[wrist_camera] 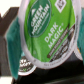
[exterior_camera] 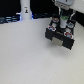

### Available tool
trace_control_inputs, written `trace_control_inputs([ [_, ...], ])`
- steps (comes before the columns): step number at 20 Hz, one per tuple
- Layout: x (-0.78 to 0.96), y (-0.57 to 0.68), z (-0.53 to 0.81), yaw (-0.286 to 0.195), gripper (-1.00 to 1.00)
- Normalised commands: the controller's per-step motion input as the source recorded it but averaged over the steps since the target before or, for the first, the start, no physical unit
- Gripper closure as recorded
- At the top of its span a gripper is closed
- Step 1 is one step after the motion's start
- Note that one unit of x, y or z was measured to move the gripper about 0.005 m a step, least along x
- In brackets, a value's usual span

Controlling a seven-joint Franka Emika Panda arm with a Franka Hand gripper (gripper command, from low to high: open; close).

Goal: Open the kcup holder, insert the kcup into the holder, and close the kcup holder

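Note:
The kcup [wrist_camera: 46, 31], a white pod with a green foil lid reading "Dark Magic", fills the wrist view, tilted and very close to the camera. It seems to sit between my fingers, which show as teal shapes on both sides of it. In the exterior view my gripper [exterior_camera: 63, 10] hangs at the top right, directly above the kcup holder [exterior_camera: 61, 34]. The holder is a black boxy unit, and its tray seems pulled out toward the front. The held kcup is too small to make out in the exterior view.
Other pods [exterior_camera: 58, 21] stand in the holder's back slots. Another pod's rim [wrist_camera: 26, 66] shows beside the kcup in the wrist view. A white bottle-like object [exterior_camera: 25, 10] stands at the back on the exterior view's left, behind the white table's far edge.

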Motion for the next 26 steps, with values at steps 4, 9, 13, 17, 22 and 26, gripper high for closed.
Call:
trace_control_inputs([
  [4,-0.07,-0.36,0.19,-0.001,1.0],
  [9,-0.02,-0.15,-0.05,0.002,1.0],
  [13,0.03,-0.04,-0.15,-0.006,1.0],
  [17,0.04,-0.05,-0.2,-0.005,1.0],
  [22,0.05,-0.06,-0.17,-0.01,1.0],
  [26,-0.04,-0.06,-0.18,-0.005,1.0],
])
